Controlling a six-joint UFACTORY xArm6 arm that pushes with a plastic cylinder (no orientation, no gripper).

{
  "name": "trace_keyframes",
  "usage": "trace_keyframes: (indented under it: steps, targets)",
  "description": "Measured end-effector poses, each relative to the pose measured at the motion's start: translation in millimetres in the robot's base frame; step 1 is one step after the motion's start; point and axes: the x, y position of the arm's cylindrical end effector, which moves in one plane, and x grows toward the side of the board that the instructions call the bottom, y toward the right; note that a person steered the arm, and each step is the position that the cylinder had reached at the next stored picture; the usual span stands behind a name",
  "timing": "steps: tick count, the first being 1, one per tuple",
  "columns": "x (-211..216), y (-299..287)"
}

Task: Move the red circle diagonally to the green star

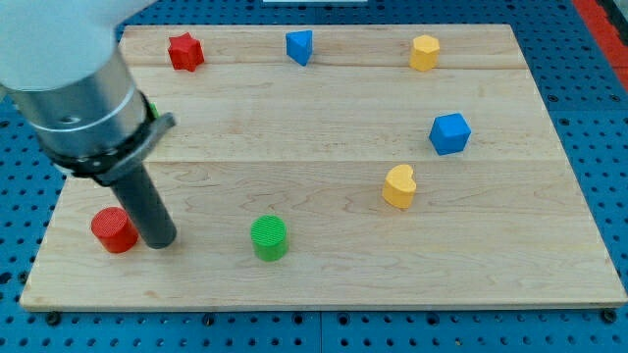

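Board: pale wooden table top (324, 186), planks with visible grain running across the view, lying on a blue perforated base (589, 59).
Red circle: ribbed red cylinder (114, 229) near the view's bottom left corner, standing upright on the wood.
My tip: lower end of the straight dark rod (160, 241), smooth and matte, just to the view's right of the red circle, so near that touching or a slim gap cannot be told.
Pincer state: none fitted, the arm ends in the bare rod, so nothing is grasped or released.
Arm housing: broad grey cylinder (74, 74) with a dark collar, filling the view's top left.
Green star: only a sliver of green (152, 110) shows at the housing's right edge, above the red circle; its shape cannot be made out.
Green cylinder: ribbed green round block (269, 238) at the view's bottom, well to the right of my tip.
Red star: red star-shaped block (184, 51) at the view's top left.
Blue blocks: 2, an angular one (299, 46) at the top centre and a faceted cube-like one (449, 133) at the right.
Yellow blocks: 2, a heart shape (399, 185) right of centre and a faceted one (424, 52) at the top right.
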Motion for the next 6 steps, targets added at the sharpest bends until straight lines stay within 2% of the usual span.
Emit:
trace_keyframes:
  steps: [1, 2, 3, 5, 6]
  targets:
    - [42.4, -4.3]
    - [39.1, -72.3]
    - [-9.8, -81.6]
    - [-49.9, -27.7]
    - [2.7, -33.2]
